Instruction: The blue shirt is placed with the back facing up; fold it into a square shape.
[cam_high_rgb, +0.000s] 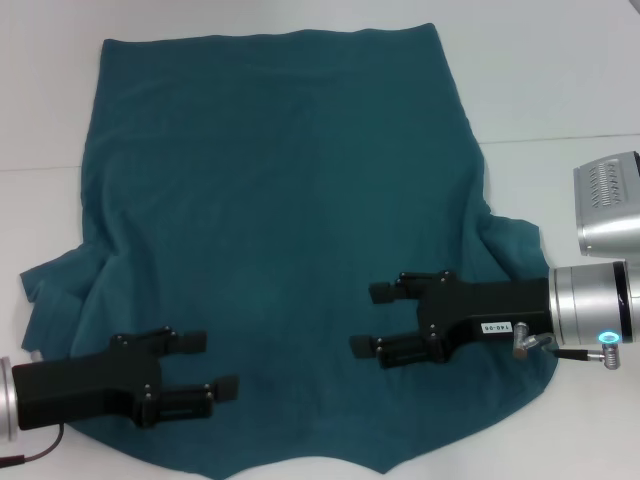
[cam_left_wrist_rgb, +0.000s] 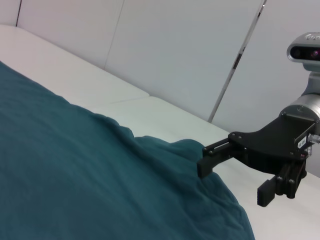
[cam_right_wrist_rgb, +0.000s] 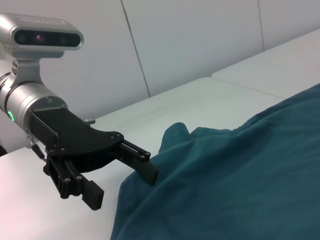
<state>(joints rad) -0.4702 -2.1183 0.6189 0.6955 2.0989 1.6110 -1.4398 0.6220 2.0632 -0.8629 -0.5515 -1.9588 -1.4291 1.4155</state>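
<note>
From the head view I see the blue shirt spread flat on the white table, covering most of the centre. Its sleeves are bunched at about 3 and 8 o'clock. I judge that no fold is made yet, so the whole folding into a square is left.

The left gripper is over the shirt at about 7 o'clock, its jaws wide apart and holding nothing. The right gripper is over the cloth at about 4 o'clock, also wide apart and empty. Both point toward the shirt's middle.
</note>
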